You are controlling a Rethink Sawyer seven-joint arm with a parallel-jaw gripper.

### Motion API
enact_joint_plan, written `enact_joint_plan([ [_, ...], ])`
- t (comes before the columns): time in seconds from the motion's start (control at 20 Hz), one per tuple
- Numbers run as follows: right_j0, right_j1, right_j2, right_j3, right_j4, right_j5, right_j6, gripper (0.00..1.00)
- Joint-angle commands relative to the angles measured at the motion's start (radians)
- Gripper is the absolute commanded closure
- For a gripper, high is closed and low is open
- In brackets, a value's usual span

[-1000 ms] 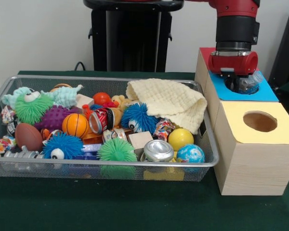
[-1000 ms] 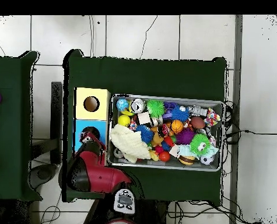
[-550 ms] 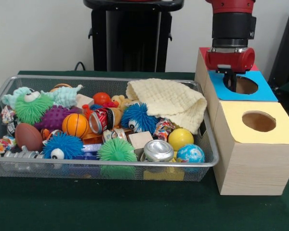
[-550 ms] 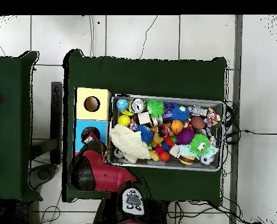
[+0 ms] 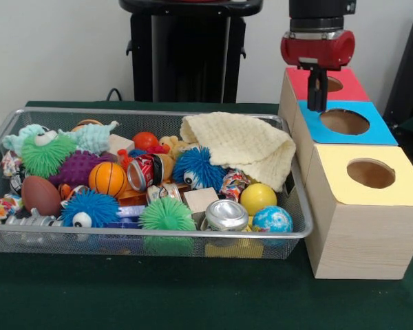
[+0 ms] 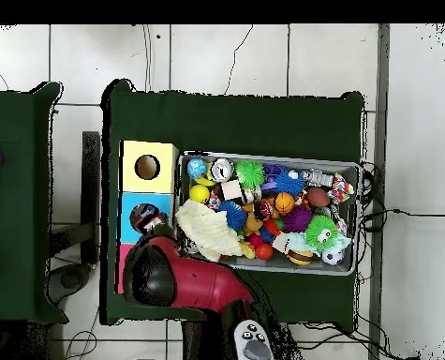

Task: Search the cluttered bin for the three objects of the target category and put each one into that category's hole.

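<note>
My gripper (image 5: 317,96) hangs empty above the far edge of the blue box (image 5: 378,134), between its hole (image 5: 344,122) and the red box (image 5: 334,84) behind it. Its dark fingers point straight down with nothing between them. In the overhead view the red arm (image 6: 170,281) covers the red box and the gripper beneath it. The wire bin (image 5: 158,234) is crowded with toys: a silver can (image 5: 226,214), a red can (image 5: 144,172), a yellow ball (image 5: 258,198), a globe ball (image 5: 272,220) and a basketball (image 5: 107,178).
A cream cloth (image 5: 241,144) lies over the bin's back right corner. The yellow box (image 5: 399,199) with its hole (image 5: 371,173) stands nearest the camera, right of the bin. Several spiky fuzzy toys (image 5: 166,214) and a brown football (image 5: 40,194) fill the left side.
One second ago the gripper held a clear bluish object in the blue hole. That object is gone from view, and the gripper has risen and drifted back toward the red box.
</note>
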Motion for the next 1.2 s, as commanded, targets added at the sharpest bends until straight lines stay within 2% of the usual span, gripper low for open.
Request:
enact_joint_plan([
  [0.05, -0.071, -0.047, 0.061, 0.047, -0.05, 0.059, 0.061, 1.0],
  [0.3, -0.063, -0.06, 0.051, 0.034, -0.05, 0.087, 0.057, 1.0],
  [0.5, -0.076, -0.03, 0.014, -0.025, -0.101, 0.074, -0.013, 1.0],
  [0.7, -0.146, 0.028, 0.011, -0.139, -0.221, 0.101, -0.158, 1.0],
  [0.75, -0.165, 0.034, 0.013, -0.175, -0.264, 0.128, -0.206, 1.0],
  [0.9, -0.196, 0.03, 0.016, -0.252, -0.358, 0.219, -0.277, 1.0],
  [1.2, -0.33, 0.005, 0.125, -0.339, -0.514, 0.367, -0.376, 1.0],
])
